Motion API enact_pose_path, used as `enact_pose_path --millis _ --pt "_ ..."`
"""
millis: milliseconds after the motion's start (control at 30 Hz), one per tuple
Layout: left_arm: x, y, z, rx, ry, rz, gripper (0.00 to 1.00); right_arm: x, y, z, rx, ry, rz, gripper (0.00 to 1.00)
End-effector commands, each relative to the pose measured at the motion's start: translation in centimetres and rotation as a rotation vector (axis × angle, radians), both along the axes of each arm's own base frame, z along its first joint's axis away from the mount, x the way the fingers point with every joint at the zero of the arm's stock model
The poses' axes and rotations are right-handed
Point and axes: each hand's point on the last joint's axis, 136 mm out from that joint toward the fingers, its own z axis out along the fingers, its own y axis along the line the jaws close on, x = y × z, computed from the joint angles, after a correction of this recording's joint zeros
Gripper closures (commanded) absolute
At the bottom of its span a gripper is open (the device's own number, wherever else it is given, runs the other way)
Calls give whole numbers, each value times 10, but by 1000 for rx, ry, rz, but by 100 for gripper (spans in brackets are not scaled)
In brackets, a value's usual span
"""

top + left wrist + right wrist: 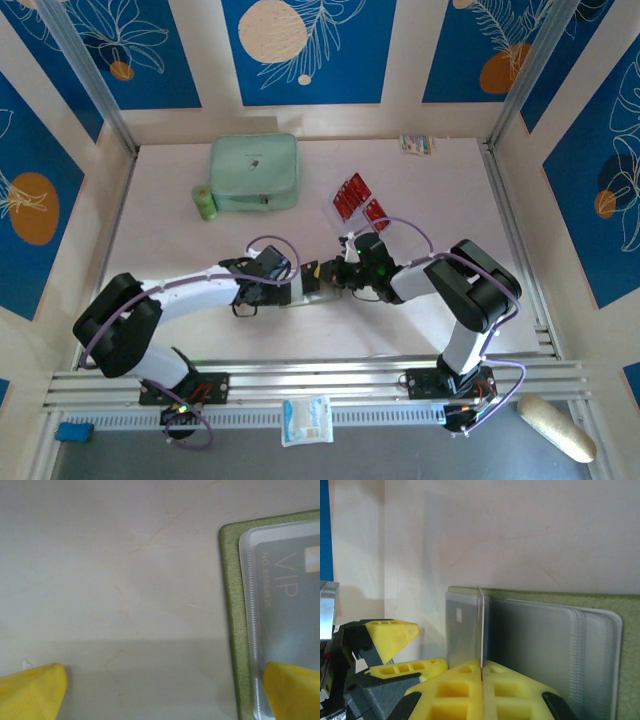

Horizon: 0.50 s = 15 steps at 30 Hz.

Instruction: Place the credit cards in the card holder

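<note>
So, right end effector (481, 666) first: its yellow fingers are pinched tight together on a thin card (480, 625). We see that card edge-on from the right wrist view, so we can't tell its colour or face. It stands upright over the open card holder (630, 645), right at the edge of the clear pockets (540, 645). We honestly can't tell whether its far end is inside a pocket or just against one.

The left end effector (162, 690) is spread wide with nothing between its fingertips (32, 692). One tip is over bare desk (125, 555) and the other is over the corner of the holder's clear sleeve. Through that sleeve we can read a grey VIP card (285, 595) already sitting in a pocket.

From the top view, both end effectors meet nose to nose mid-desk, with the holder lying flat under them. Red credit cards (352, 192) sit farther back, just behind the right arm. The mint-green zip case (254, 172) is at the back left, well apart from the action.
</note>
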Motion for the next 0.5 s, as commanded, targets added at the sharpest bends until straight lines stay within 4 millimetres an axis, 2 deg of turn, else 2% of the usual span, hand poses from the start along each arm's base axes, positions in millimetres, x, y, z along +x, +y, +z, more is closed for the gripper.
enact_pose_path --millis 0,467 --pt "-6 8 -8 37 17 -3 0 -7 0 -8 -10 20 7 100" --pt "-7 7 -11 37 22 -3 0 -14 -2 -11 -16 28 7 100"
